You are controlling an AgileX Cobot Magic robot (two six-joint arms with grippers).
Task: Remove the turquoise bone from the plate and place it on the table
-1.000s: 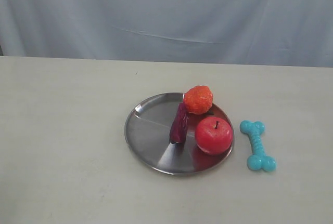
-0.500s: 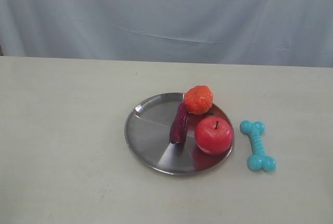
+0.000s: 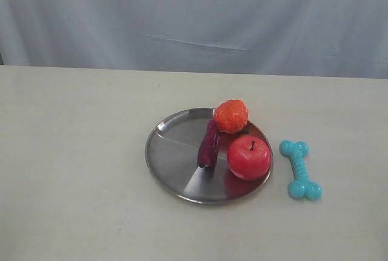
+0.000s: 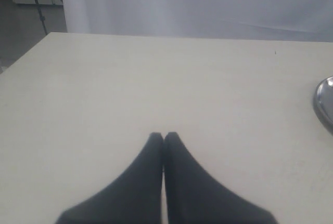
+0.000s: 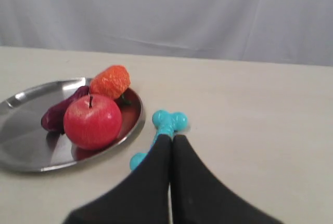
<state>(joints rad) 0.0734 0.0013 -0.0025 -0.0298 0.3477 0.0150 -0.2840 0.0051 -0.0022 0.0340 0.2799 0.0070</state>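
Our left gripper [image 4: 164, 136] has its two dark fingers pressed together with nothing between them. It hangs over bare table [image 4: 156, 78], with open surface running out to a corner and two edges of the tabletop. Only a sliver of the plate [image 4: 325, 102] shows at one side of that view.

Our right gripper [image 5: 171, 137] is likewise pinched closed and empty. Its tips overlap the shaft of the turquoise bone [image 5: 167, 121] in the wrist view, but we cannot tell how high above it they are. Neither arm appears in the exterior view.

The turquoise bone [image 3: 300, 169] lies flat on the table, off the plate [image 3: 173, 158], just beside its right rim and not touching it. Wide bare tabletop lies left of the plate and between it and the far edge, where a pale curtain [image 3: 194, 19] hangs.

We count two grippers, one bone and one plate. On the plate are one red apple [image 3: 248, 157], one bumpy orange fruit [image 3: 231, 116] and one dark purple long vegetable [image 3: 208, 144], all clustered on its right half.
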